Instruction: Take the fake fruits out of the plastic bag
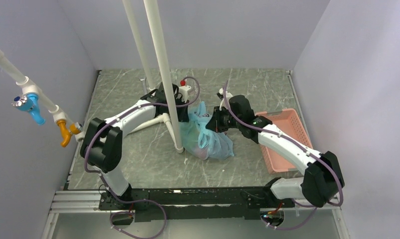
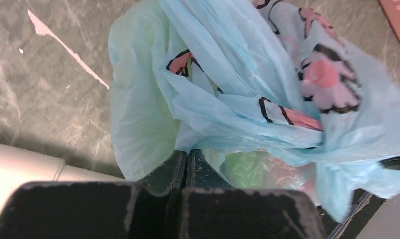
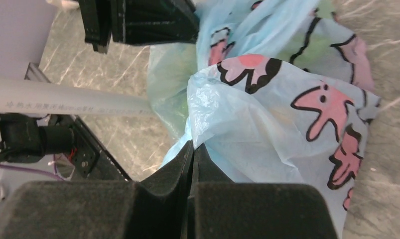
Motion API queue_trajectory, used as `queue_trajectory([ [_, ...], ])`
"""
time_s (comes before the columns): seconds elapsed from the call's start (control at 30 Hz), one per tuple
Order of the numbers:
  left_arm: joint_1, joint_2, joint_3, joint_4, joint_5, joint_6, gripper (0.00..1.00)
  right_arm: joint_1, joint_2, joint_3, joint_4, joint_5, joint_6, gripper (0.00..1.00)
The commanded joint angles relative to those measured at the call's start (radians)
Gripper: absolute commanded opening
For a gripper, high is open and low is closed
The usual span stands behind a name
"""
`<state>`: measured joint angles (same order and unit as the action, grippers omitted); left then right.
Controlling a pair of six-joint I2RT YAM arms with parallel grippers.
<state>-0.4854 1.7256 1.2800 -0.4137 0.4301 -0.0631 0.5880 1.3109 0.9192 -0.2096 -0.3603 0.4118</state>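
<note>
1. The plastic bag (image 1: 206,138) was pictured crumpled on the grey marbled bench (image 1: 138,154), between the two arms and just beside the foot of a white pole (image 1: 164,74).
2. The left hand (image 2: 187,158) was seen with its fingers pressed together, a fold of the bag's pale blue-green film caught at their tips.
3. The right hand (image 3: 194,149) was likewise closed, with the film pinched between its fingers on the opposite side of the bag's top.
4. The bag's upper part was held bunched between the two hands, and a pink-and-black cartoon print was shown across its creases.
5. The fake fruits (image 2: 245,169) were found inside the bag. They were made out only as green and pinkish blurs through the film, so their kinds could not be told.
6. A pink tray (image 1: 282,139) was seen lying flat on the bench to the right of the bag, partly crossed by the right arm.
</note>
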Motion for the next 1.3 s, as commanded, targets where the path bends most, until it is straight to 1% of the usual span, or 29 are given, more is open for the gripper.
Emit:
queue_trajectory([
  [0.0, 0.001, -0.096, -0.028, 0.034, -0.112, -0.016, 0.00, 0.001, -0.119, -0.015, 0.002, 0.147, 0.049, 0.00],
  [0.1, 0.002, -0.169, -0.096, 0.112, -0.171, -0.070, 0.00, 0.003, -0.182, -0.048, -0.005, 0.226, 0.057, 0.00],
  [0.23, 0.004, -0.204, -0.095, 0.104, -0.192, -0.093, 0.00, 0.004, -0.217, -0.066, -0.047, 0.323, 0.060, 0.00],
  [0.33, 0.007, -0.211, -0.097, 0.101, -0.227, -0.087, 0.00, 0.004, -0.240, -0.086, -0.063, 0.358, 0.057, 0.00],
  [0.4, 0.013, -0.216, -0.096, 0.097, -0.248, -0.075, 0.00, 0.003, -0.244, -0.088, -0.086, 0.412, 0.037, 0.00],
  [0.53, 0.034, -0.267, -0.136, 0.147, -0.260, -0.074, 0.00, 0.002, -0.228, -0.072, -0.154, 0.502, 0.014, 0.00],
  [0.67, 0.045, -0.318, -0.168, 0.193, -0.228, -0.067, 0.00, 0.003, -0.223, -0.066, -0.178, 0.484, 0.001, 0.00],
  [0.77, 0.046, -0.326, -0.169, 0.198, -0.186, -0.062, 0.00, 0.009, -0.224, -0.042, -0.189, 0.465, -0.008, 0.01],
  [0.8, 0.045, -0.323, -0.164, 0.193, -0.173, -0.061, 0.00, 0.014, -0.215, -0.023, -0.198, 0.452, -0.023, 0.05],
  [0.83, 0.045, -0.319, -0.160, 0.188, -0.163, -0.062, 0.00, 0.020, -0.199, 0.007, -0.217, 0.442, -0.038, 0.06],
  [0.9, 0.046, -0.313, -0.155, 0.186, -0.135, -0.063, 0.00, 0.053, -0.160, 0.070, -0.262, 0.460, -0.059, 0.12],
  [1.03, 0.045, -0.302, -0.147, 0.182, -0.103, -0.068, 0.00, 0.133, -0.134, 0.155, -0.283, 0.497, -0.101, 0.32],
  [1.1, 0.045, -0.294, -0.140, 0.173, -0.094, -0.069, 0.00, 0.143, -0.127, 0.181, -0.278, 0.502, -0.120, 0.36],
  [1.2, 0.045, -0.290, -0.138, 0.171, -0.079, -0.071, 0.00, 0.146, -0.120, 0.218, -0.276, 0.530, -0.151, 0.50],
  [1.27, 0.046, -0.288, -0.135, 0.168, -0.068, -0.072, 0.00, 0.146, -0.113, 0.227, -0.251, 0.475, -0.187, 0.63],
])
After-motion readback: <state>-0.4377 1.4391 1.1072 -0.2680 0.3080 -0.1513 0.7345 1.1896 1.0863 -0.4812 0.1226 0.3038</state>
